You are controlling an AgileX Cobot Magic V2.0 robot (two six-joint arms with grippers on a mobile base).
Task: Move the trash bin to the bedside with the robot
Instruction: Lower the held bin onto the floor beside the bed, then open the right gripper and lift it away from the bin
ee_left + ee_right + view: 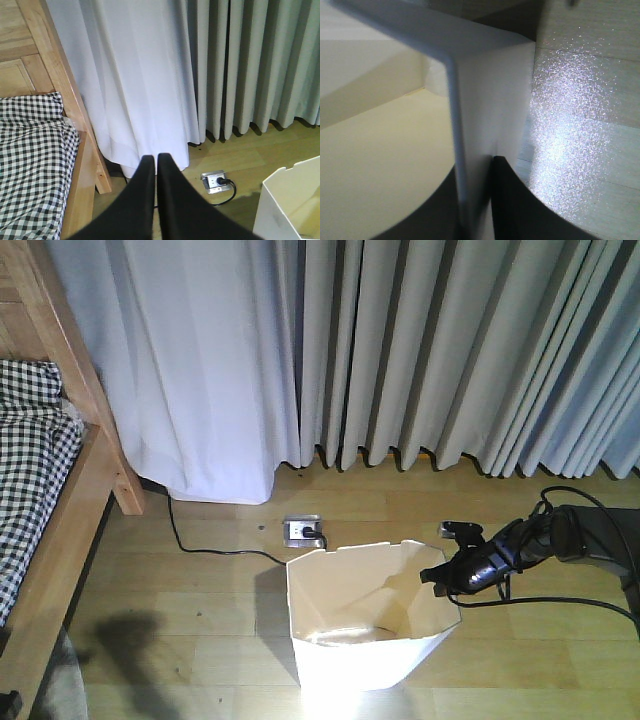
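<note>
The white trash bin (350,655) with a cream inside stands on the wooden floor, right of the bed (35,490) by a stretch of floor. My right gripper (443,576) reaches in from the right and is shut on the bin's right rim. In the right wrist view the bin wall (490,100) runs between the two black fingers (520,205), one inside and one outside. The bin's corner (292,200) shows at the lower right of the left wrist view. My left gripper (155,160) hangs in the air, shut on nothing, facing the bed post (65,85) and checked bedding (30,160).
Grey and white curtains (400,350) hang along the back wall. A floor socket (304,531) with a black cable (200,545) lies just behind the bin. The wooden bed frame (70,530) runs along the left edge. Black cables (570,600) trail from my right arm.
</note>
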